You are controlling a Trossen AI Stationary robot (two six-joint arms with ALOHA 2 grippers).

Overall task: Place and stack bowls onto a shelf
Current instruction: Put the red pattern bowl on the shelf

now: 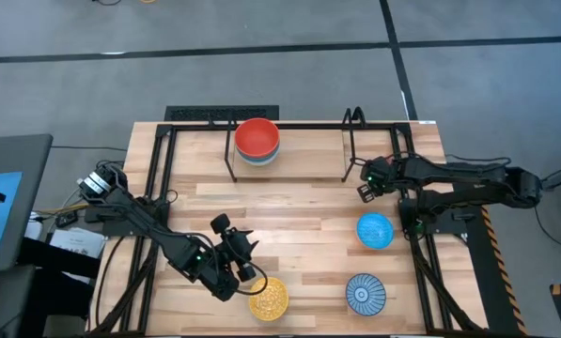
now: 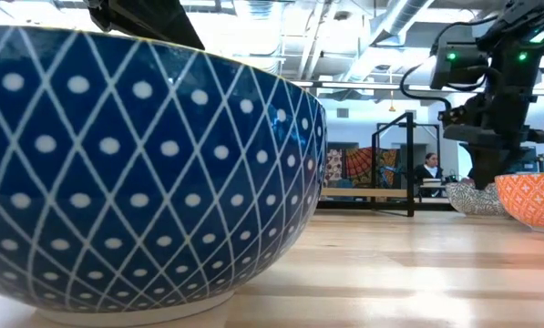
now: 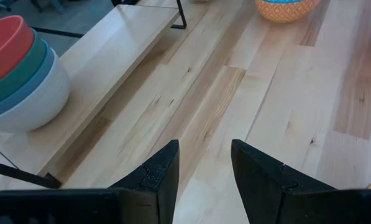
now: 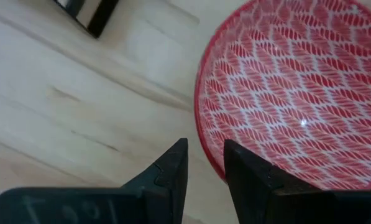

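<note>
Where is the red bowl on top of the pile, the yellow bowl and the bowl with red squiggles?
red bowl (image 1: pixel 257 136), high view, middle of its inside.
yellow bowl (image 1: pixel 270 298), high view, middle of its inside.
red patterned bowl (image 4: pixel 297 93), right wrist view, middle of its inside.

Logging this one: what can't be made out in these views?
- Red-pink bowl: the right wrist view's edges cut it off; it doesn't show in the high view, and what hides it is unclear.
- Right gripper: whether it touches that bowl's rim; a finger covers the spot.
- Stack: the high view shows only the red top and a blue rim.
- Low view: the blue-white bowl blocks most of the table.
</note>
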